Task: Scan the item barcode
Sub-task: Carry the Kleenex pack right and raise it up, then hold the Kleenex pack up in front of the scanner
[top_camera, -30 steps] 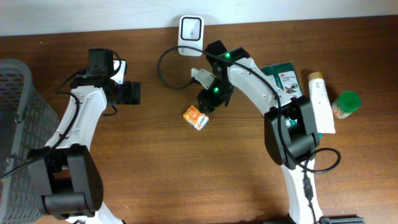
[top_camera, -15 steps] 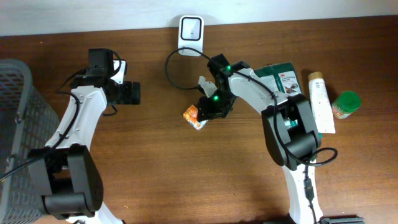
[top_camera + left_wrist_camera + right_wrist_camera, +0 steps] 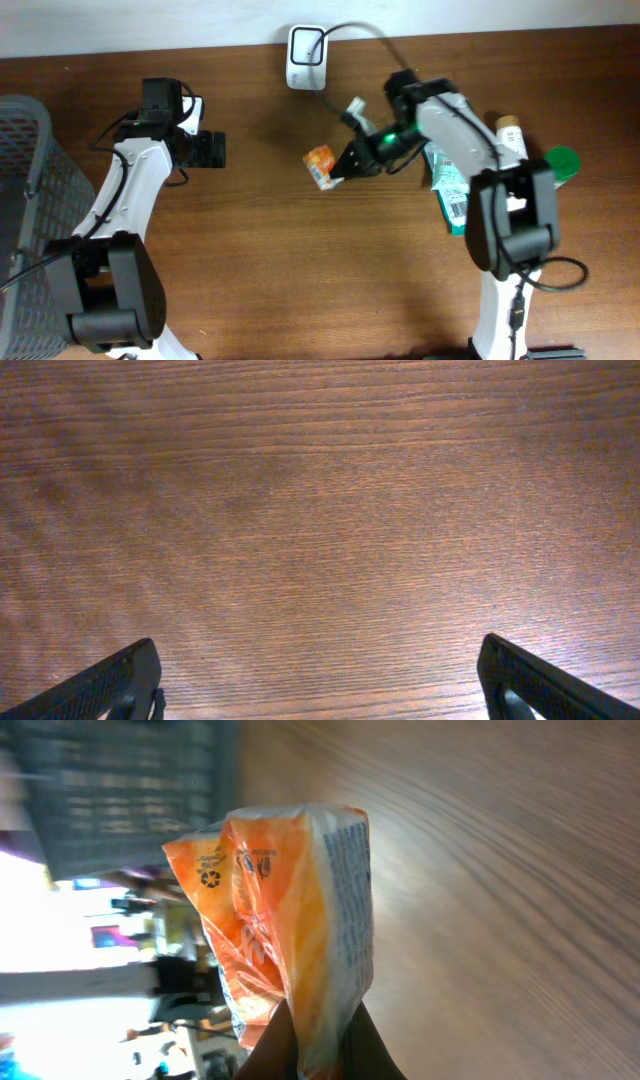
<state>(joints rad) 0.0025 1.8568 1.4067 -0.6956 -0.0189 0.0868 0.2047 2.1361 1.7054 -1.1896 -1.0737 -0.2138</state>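
Looks onto an orange-and-white packet [image 3: 290, 920], upright and crinkled, pinched at its lower end by the right gripper [image 3: 320, 1055], 2 dark fingers [image 3: 272, 1058] pressed against the film. Carries a black recycling mark and small print on the orange face, fine lines of text on the white side (too small to read). Right of it and beyond, blurred brown wooden table [image 3: 500, 870]. Far to the upper left, a grey mesh basket [image 3: 130, 790], blurred, above a bright smeared background.

Brown wooden table [image 3: 300, 270], grain running side to side. At the far edge, a white barcode scanner [image 3: 306, 45]. On the right, close together: green packet [image 3: 452, 195], white tube [image 3: 510, 130], green-lidded jar [image 3: 563, 160]. At the left edge, a grey mesh basket [image 3: 20, 200].
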